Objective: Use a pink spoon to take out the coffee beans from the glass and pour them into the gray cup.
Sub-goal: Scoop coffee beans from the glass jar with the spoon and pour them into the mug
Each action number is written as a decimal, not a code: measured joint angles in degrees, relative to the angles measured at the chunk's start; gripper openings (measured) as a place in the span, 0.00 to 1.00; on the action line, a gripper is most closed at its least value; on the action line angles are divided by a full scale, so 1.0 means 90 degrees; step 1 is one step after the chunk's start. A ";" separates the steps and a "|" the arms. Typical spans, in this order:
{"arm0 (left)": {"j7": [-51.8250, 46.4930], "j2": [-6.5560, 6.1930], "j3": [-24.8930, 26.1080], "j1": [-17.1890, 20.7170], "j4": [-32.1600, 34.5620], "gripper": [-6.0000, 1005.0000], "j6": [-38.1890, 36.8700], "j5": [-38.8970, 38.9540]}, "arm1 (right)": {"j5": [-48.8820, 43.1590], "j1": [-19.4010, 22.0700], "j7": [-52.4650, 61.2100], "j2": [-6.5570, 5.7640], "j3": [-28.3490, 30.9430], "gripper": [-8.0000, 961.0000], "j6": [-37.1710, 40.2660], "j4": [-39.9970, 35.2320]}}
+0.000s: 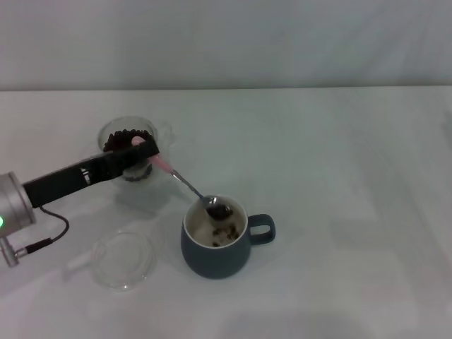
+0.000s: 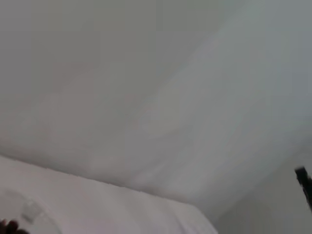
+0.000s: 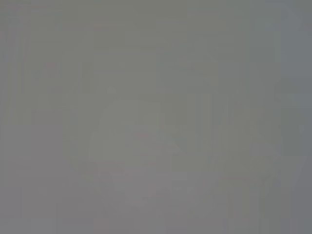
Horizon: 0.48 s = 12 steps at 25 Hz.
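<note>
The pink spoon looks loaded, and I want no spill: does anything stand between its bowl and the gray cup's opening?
Nothing visible does. The left gripper holds the pink spoon, whose bowl with coffee beans hangs over the gray cup's open mouth.

My left gripper (image 1: 150,151) is out over the table (image 1: 339,162), in front of the glass (image 1: 129,145), which stands at the far left. Coffee beans (image 1: 126,137) lie heaped in that glass. The pink spoon (image 1: 192,186) sits clamped in my left gripper at its handle end and slants down to the right, its bowl over the mouth of the gray cup (image 1: 215,246) and carrying beans. The gray cup stands nearer me, to the right of the glass, handle pointing right; a few beans lie inside it. A shallow glass dish (image 1: 124,258) lies just left of the gray cup, in front of the glass.
</note>
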State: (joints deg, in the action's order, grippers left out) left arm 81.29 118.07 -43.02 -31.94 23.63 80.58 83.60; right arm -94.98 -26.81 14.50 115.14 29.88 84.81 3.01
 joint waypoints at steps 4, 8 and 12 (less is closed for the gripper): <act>0.0417 0.0008 -0.0340 -0.0068 0.0200 0.13 0.0000 -0.0004 | 0.0019 0.0000 0.0000 0.0000 0.0000 0.86 0.0002 0.0070; 0.0777 0.0013 -0.0477 -0.0123 0.0316 0.13 -0.0029 -0.0004 | 0.0026 0.0001 0.0000 0.0000 0.0000 0.86 0.0035 0.0070; 0.1152 0.0020 -0.0480 -0.0155 0.0405 0.13 0.0059 0.0016 | 0.0035 -0.0010 0.0000 0.0000 0.0013 0.86 0.0048 0.0068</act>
State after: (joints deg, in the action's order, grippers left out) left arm 91.66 118.25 -47.33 -33.33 27.27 81.12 83.75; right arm -94.67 -26.90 14.50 115.14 30.00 85.24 3.62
